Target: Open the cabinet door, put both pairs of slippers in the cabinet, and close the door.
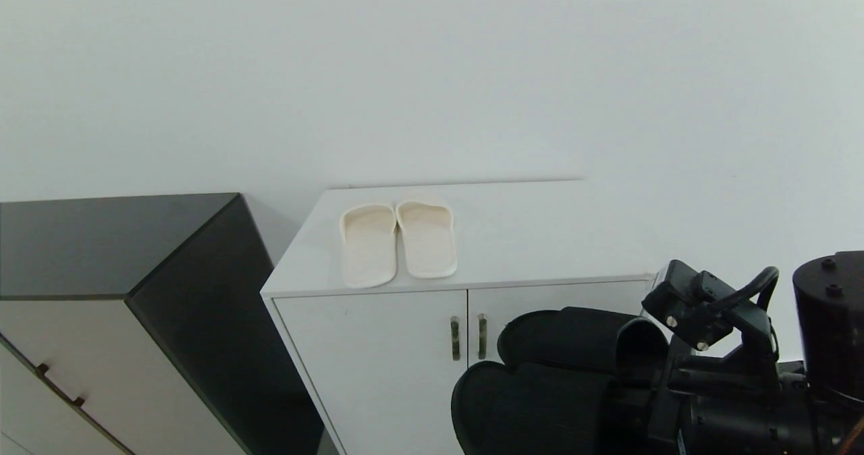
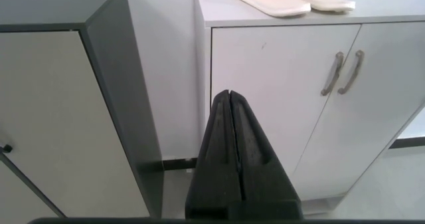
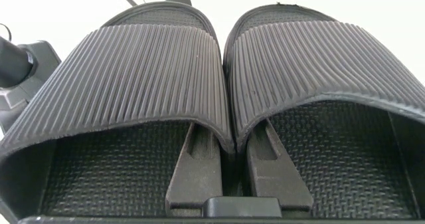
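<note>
White cabinet [image 1: 540,239] sat centre of head view against a plain wall [image 1: 432,70]; both its doors were shut, L door [image 1: 378,360] and R door [image 1: 540,300] meeting at two upright metal handles [image 1: 455,338] side by side, well below centre of frame; cream slippers [image 1: 368,246] lay flat on the cabinet top, left-of-centre, the pair touching along their inner edges, toes toward the wall, heels near the front edge; black slippers [image 1: 560,374] hung at lower right of head view, in front of the R door, soles facing each other's side, held as a pair off the cabinet, well apart from the cream pair; in right wrist view the right gripper [image 3: 232,154] had one of its fingers [image 3: 196,174] inside each slipper, under the ribbed straps, jaws pinching the two adjoining inner sidewalls together at bottom centre of frame; in left wrist view the left gripper [image 2: 230,98] showed at bottom centre, jaws pressed together w/ nothing between them, pointing at the L door's lower part, apart from it; cream pair showed at top of that frame, handles at upper right; dark-topped cabinet [image 1: 101,239] w/ pale front stood at left of head view, beside the white one w/ a narrow gap between; small dark knobs [image 1: 42,368] on its front at lower left.
</note>
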Available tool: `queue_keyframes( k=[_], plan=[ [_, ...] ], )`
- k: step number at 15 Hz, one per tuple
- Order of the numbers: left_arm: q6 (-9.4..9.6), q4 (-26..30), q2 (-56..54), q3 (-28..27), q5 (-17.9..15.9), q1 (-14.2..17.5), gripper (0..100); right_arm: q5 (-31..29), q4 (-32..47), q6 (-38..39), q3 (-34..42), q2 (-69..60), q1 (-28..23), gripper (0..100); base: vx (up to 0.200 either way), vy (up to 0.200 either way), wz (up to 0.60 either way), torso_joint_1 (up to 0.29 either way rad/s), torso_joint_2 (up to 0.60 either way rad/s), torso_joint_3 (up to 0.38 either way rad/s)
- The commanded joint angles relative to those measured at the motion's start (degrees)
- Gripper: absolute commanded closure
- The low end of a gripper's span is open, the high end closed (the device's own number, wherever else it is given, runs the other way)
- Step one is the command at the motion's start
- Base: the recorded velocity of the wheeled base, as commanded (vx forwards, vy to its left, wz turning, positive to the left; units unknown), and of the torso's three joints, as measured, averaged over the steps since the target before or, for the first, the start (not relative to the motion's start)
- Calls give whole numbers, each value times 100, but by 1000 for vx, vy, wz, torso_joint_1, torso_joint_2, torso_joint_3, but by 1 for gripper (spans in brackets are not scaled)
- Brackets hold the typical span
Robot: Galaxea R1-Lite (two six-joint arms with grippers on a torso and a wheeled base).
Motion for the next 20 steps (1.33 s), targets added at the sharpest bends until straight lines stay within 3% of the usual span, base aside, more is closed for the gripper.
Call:
queue_keyframes(
  k=[1, 3, 4, 11, 13, 14, 20],
  plan=[
    [7, 2, 4, 0, 1, 1, 100, 6, -56, -19, 28, 87, 40, 100, 0, 0, 0, -119, 310, 178],
    [16, 2, 4, 0, -8, 1, 100, -3, -303, -36, 169, 69, 40, 100, 0, 0, 0, -185, 456, 261],
    [-2, 2, 4, 0, -26, 1, 0, -12, -452, -107, 222, 52, 40, 100, 0, 0, 0, -207, 520, 305],
    [51, 2, 4, 0, -8, 1, 0, 32, -522, -326, 415, -19, 101, 100, 0, 0, 0, -207, 517, 315],
    [33, 2, -5, 0, 414, 1, 0, 15, -557, -616, 503, -221, 119, 100, 0, 0, 0, -176, 498, 320],
    [148, 11, 4, 0, 185, 1, 0, 32, -575, -555, 529, -247, 101, 100, 0, 0, 0, -173, 491, 320],
    [279, 2, 4, 0, 106, 1, 0, 243, -619, -484, 635, -142, 136, 100, 0, 0, 0, -146, 473, 326]
  ],
)
